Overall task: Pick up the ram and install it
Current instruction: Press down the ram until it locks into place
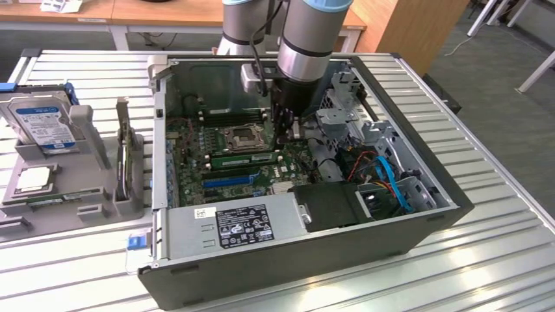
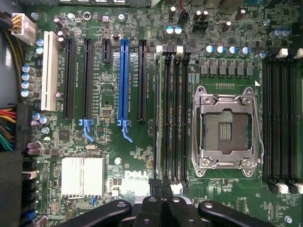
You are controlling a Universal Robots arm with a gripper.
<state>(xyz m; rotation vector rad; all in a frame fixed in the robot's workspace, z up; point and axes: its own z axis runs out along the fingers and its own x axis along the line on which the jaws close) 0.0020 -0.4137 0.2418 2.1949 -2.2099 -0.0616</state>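
Green circuit board fills the open case (image 1: pixel 407 240) on the slatted table (image 1: pixel 78 279), where the arm (image 1: pixel 308 39) reaches straight down over the motherboard (image 1: pixel 195 146).

The ram (image 1: pixel 245 158) already lies along a slot beside the empty processor socket (image 1: pixel 240 138), seen from the exterior view as a long green stick just below the socket. In the wrist view the ram (image 2: pixel 160 113) shows edge-on in the bank of slots nearest the socket (image 2: pixel 226 128), a thin strip running the length of the outermost slot. The pick-up therefore looks done, and the stick appears to have been brought to its place. Whether it is pressed fully home, with the end clips latched, cannot be told from either view.

The gripper (image 2: pixel 161 185) hangs at the near end of that slot bank, its fingers drawn together. Their tips seem to sit right at the end of the ram, possibly bearing on its edge, though contact is hard to confirm. Nothing appears to be carried between them.

Outside the case, at the exterior view's left, a hard drive (image 1: pixel 39 120) stands in a grey holder (image 1: pixel 65 185), well apart from the work.
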